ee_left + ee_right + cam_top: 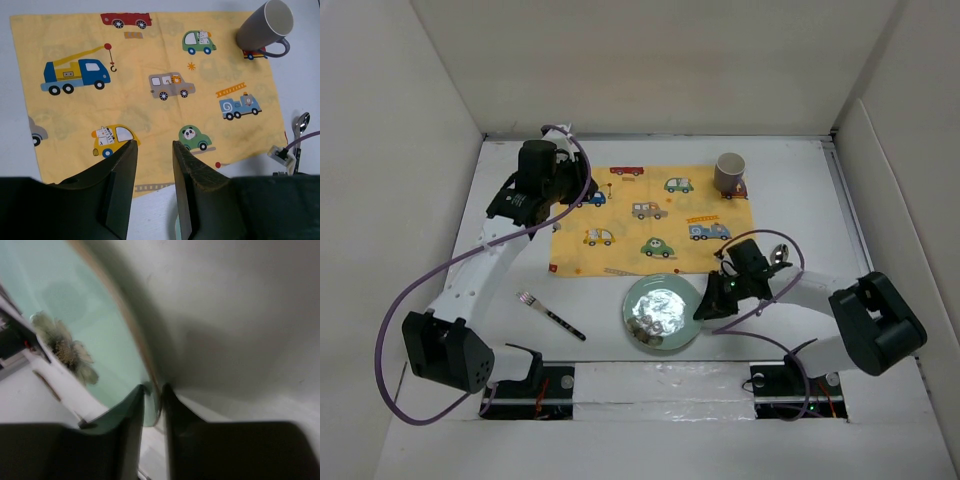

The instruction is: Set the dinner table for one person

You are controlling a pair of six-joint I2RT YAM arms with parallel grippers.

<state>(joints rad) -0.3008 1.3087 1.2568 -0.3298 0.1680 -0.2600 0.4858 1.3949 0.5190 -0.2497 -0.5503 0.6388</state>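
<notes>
A pale green plate (662, 312) with a flower print lies on the white dinner table (790, 200), just in front of a yellow car-print placemat (650, 220). My right gripper (705, 305) is low at the plate's right rim. In the right wrist view its jaws (154, 400) are shut on the rim of the plate (75, 315). My left gripper (582, 188) is raised over the placemat's left part. In the left wrist view it (154, 145) is open and empty above the placemat (150, 65). A grey mug (730, 172) stands at the placemat's far right corner.
A fork (550, 313) lies on the table left of the plate. A spoon (778, 255) lies right of the placemat, beside my right arm and its purple cable; it also shows in the left wrist view (301, 122), as does the mug (262, 25). White wall panels border the table.
</notes>
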